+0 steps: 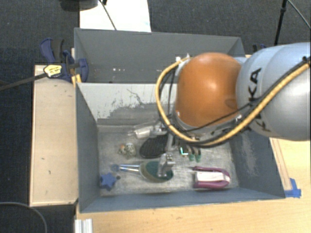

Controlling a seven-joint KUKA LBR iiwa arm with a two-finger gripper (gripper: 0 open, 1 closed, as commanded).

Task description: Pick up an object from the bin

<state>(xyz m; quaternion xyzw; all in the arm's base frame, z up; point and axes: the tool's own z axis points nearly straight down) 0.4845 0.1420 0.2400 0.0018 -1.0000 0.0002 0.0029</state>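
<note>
**Green paddle (154, 173) lies under gripper (167, 162) in grey bin (92, 144)**

Green paddle, round-headed with a bluish handle pointing left, lies flat on the bin floor near the middle, close to the lower wall in my camera view. I see the gripper low over the paddle's right edge, beneath the arm's orange cover (206, 89); whether it is released or clenched I cannot tell. A black oval piece (150, 148) sits just above the paddle, a silver object (145, 130) beyond it. A purple-and-white item (211, 178) lies to the right, a small blue thing (108, 180) at far left.
</note>
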